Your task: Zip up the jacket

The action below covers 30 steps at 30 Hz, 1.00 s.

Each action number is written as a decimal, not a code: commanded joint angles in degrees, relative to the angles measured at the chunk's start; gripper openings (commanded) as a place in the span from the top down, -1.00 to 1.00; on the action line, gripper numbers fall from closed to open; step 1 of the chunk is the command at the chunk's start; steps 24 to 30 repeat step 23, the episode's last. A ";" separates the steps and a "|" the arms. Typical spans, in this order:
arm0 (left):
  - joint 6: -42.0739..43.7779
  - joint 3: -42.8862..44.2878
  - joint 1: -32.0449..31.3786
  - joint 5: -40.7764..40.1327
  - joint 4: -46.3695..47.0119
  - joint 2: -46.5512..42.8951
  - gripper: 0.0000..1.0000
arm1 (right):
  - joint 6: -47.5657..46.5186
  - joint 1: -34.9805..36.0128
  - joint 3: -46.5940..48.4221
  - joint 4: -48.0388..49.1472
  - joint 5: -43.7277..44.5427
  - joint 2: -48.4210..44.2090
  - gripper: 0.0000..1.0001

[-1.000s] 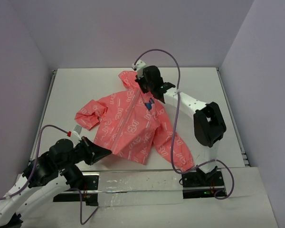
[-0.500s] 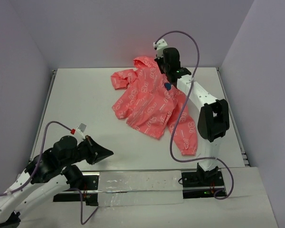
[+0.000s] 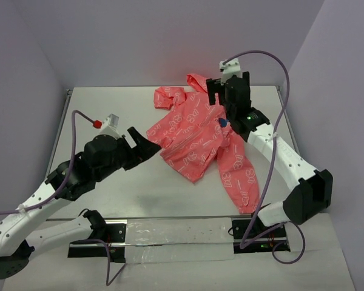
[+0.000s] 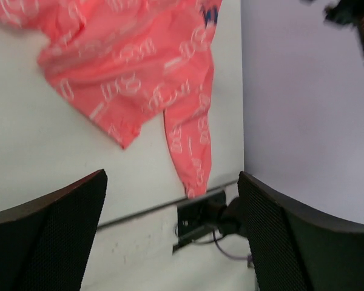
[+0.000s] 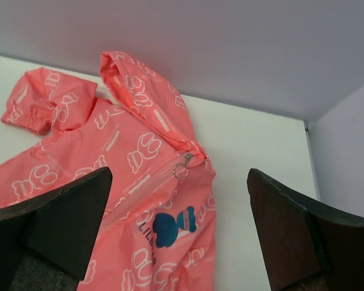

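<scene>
Found the jacket [image 3: 194, 136] spread flat toward one o'clock on the table [image 3: 109, 109], zip pull [image 5: 182, 165] up at the collar: probably finished. Saw the right gripper [image 5: 179, 171] spread wide above that pull, gripping nothing; the left gripper [image 4: 171, 176] equally wide at the hem's nine o'clock, off the cloth, with nothing left to steady.

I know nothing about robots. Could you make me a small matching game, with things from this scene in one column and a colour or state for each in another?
Things:
1 jacket
2 chest emblem
3 zipper ring
4 left gripper

Descriptions:
a dark blue
b open, holding nothing
c coral pink
d silvery, up by the collar

Pairs: 1-c, 2-a, 3-d, 4-b
</scene>
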 commanded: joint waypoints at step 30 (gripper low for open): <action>18.88 -1.57 0.46 -25.10 5.00 -15.74 -0.95 | 35.94 0.00 -24.11 -26.92 19.08 -26.93 -1.00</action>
